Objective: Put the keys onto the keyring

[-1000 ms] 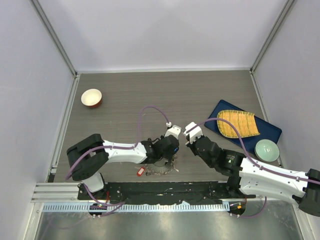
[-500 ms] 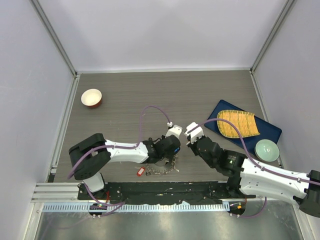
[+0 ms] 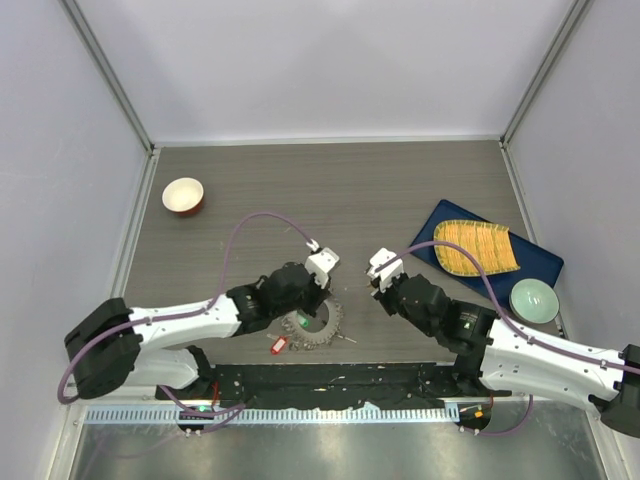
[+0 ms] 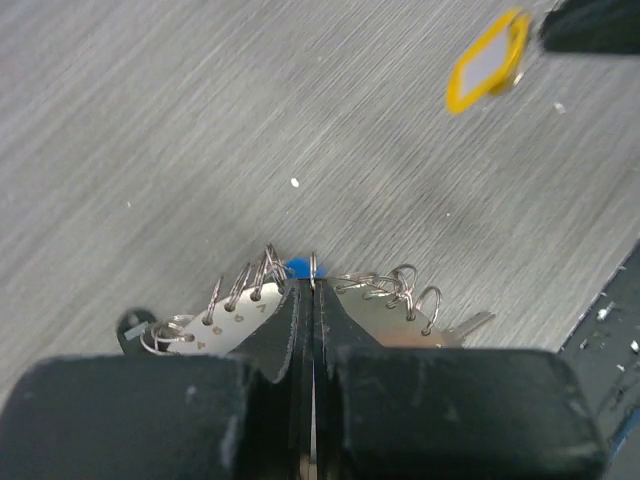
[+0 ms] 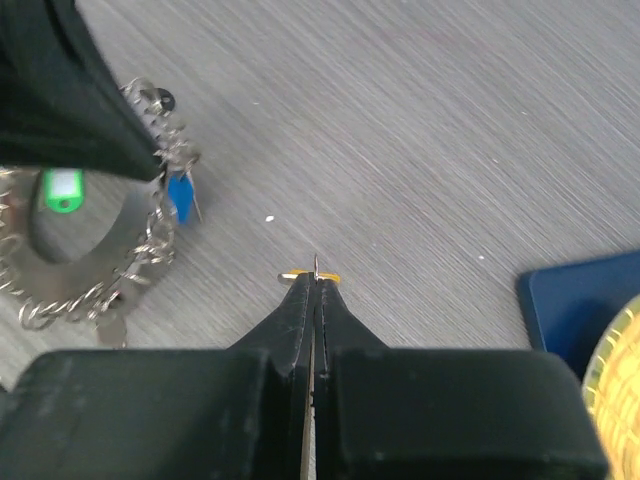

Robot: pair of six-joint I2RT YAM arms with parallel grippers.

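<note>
The keyring is at the tabletop's 6 o'clock edge, close to the arm bases. Small wire loops line its toothed rim. A green tag shows in its central hole and a blue tag hangs at its rim. A bare silver key pokes out from under the rim. A red tag lies on the tabletop just beside the keyring at its 8 o'clock.

The left end effector is clenched on the keyring's rim, with one thin wire loop pinched between its tips right by the blue tag. Whether the keyring is lifted or lying flat I cannot tell.

At the keyring's 2 o'clock, a little apart, the right end effector is clenched on the wire loop of a yellow tag, held clear of the tabletop; any key on it is hidden.

Farther out at 10 o'clock stands a red-and-white bowl. At 2 to 3 o'clock lies a blue tray carrying a yellow woven mat and a pale green bowl.
</note>
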